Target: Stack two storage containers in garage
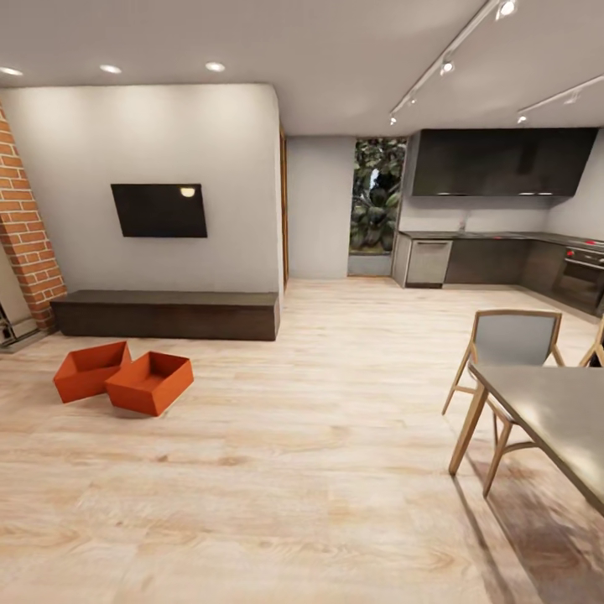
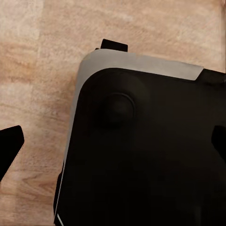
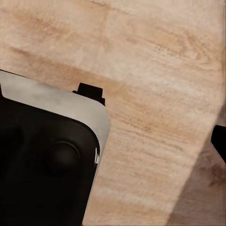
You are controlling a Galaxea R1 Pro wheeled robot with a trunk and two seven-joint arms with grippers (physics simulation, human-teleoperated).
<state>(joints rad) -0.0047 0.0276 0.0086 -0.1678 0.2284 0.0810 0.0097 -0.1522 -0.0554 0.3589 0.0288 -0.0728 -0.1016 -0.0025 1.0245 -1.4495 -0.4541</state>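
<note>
Left end effector (image 2: 113,141) wide, empty.

— What am I rolling on?
— Light wood planks (image 1: 319,470), grained, with a soft satin sheen. My base (image 2: 141,155) is smooth black plastic, matt, edged in pale grey.
— And the two storage containers (image 1: 149,382)?
— Thin orange-red walls, plain and matt, plastic-looking.
— The rest?
— Rough red brick column (image 1: 25,226), a dark matt wood cabinet (image 1: 168,315), a glossy black TV (image 1: 159,210), and a wooden-framed chair (image 1: 507,356) with grey padding.
</note>
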